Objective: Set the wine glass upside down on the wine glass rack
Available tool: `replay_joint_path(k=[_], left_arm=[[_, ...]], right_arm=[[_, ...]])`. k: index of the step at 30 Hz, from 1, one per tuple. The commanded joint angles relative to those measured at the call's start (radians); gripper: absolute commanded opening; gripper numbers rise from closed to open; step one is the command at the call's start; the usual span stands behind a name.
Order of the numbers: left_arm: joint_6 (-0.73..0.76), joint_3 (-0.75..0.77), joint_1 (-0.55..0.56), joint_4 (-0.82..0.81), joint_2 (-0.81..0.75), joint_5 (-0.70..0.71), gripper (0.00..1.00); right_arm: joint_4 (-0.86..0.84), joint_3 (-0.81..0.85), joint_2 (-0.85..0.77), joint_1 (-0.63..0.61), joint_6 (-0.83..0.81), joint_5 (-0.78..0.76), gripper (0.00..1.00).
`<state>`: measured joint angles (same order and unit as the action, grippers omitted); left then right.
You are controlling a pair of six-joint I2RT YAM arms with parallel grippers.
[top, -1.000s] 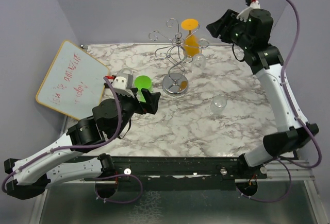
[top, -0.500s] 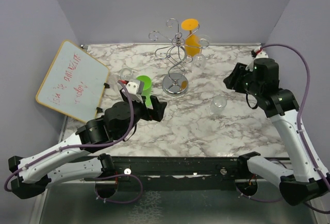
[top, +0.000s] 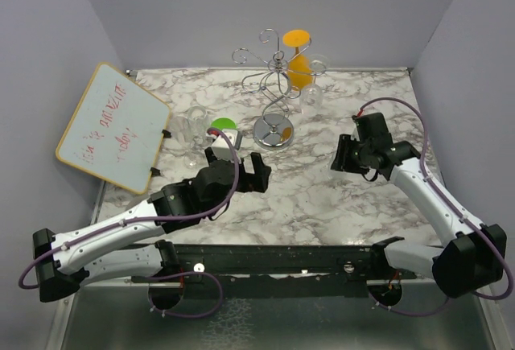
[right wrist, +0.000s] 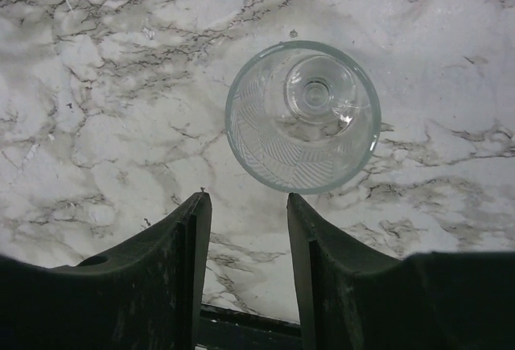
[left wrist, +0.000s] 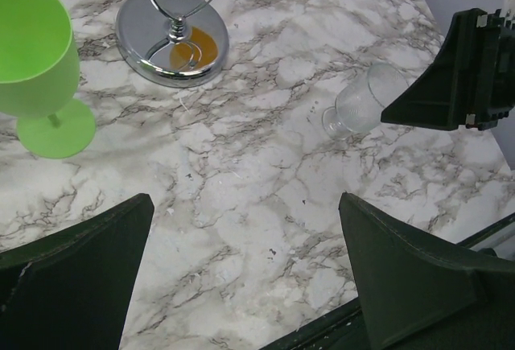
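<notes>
- The left gripper (left wrist: pixel 245 203) is hovering high over the marble table (top: pixel 306 197) near the green goblet. Its jaws are standing fully apart and are holding nothing.
- The right gripper (right wrist: pixel 245 205) is hanging well above the table on the right side and pointing down. Its jaws are standing partly open and are gripping nothing. The marble is showing in the gap between them.
- The wine glass (right wrist: pixel 302 117) is standing upright, mouth up, just beyond the right fingertips (right wrist: pixel 193 213) and is not touching them. In the top view the right gripper is hiding it.
- Handling judgement: the wine glass is looking rigid, light and brittle, with a smooth, slippery wall broken only by fine ribbing.
  - The rim and the narrow stem are likely its weakest parts, so clamping force needs keeping low.
  - The bowl is appearing wider than the present jaw gap.
  - Taking hold across the bowl is likely the better choice, because that is leaving the stem and foot free for the rack.
- A green goblet (left wrist: pixel 32 52) is standing upright well to the left of the wine glass.
- The wine glass rack (top: pixel 265 131) is standing at the table's middle rear, well apart from the wine glass.
- An orange glass (top: pixel 299 67) is hanging upside down in the scroll arms at the far right of the rack.
</notes>
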<state>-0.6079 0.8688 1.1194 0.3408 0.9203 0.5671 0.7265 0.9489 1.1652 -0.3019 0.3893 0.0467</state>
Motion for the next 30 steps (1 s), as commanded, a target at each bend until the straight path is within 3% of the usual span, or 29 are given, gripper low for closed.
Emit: replay_joint_path(k=[1,15,21,30], left_arm=[[-0.026,-0.016,0.002,-0.07,0.024,0.028,0.99],[-0.018,0.031,-0.004,-0.089,0.101,0.06,0.99],[-0.016,0.03,-0.009,-0.106,0.11,0.069,0.99],[0.071,0.002,-0.01,-0.186,0.094,-0.054,0.99]], right_arm=[[-0.084,0.012,0.033,-0.011,-0.038,-0.014,0.47],[-0.089,0.117,0.042,-0.011,-0.052,0.051,0.45],[-0.107,0.101,0.081,-0.012,-0.063,-0.003,0.45],[-0.18,0.082,0.195,-0.011,-0.09,-0.01,0.42]])
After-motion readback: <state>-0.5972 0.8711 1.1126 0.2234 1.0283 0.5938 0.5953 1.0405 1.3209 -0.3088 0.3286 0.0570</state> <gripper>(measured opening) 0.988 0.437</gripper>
